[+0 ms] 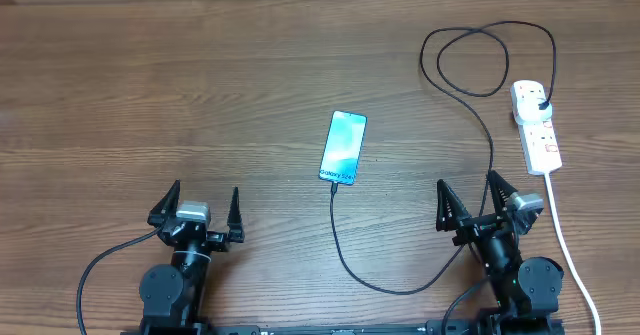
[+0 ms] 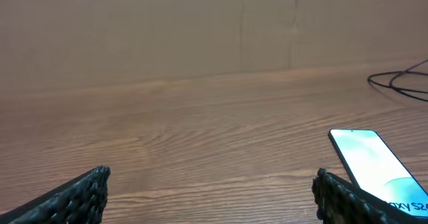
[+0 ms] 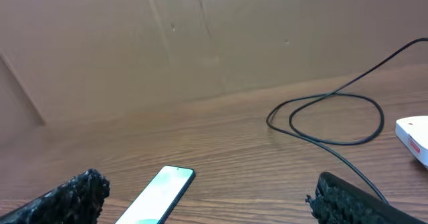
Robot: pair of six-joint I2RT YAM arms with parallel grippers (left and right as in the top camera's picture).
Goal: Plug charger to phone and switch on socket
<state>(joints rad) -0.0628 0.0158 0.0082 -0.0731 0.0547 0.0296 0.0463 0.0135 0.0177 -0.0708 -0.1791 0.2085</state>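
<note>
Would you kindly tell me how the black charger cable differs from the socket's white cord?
The charger is thin and black; the white cord is thicker. The charger coils in loops across the table; the white cord runs almost straight toward the near edge. Both lie on the table and meet the socket.

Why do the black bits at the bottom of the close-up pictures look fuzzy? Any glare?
Overhead: soft even light, faint shadows; the phone screen is bright, no glare. Left wrist: the tool's fingers have a rough, crinkled surface, so look fuzzy. Right wrist: same rough surface on its fingers, and the charger cable looks sharp.
</note>
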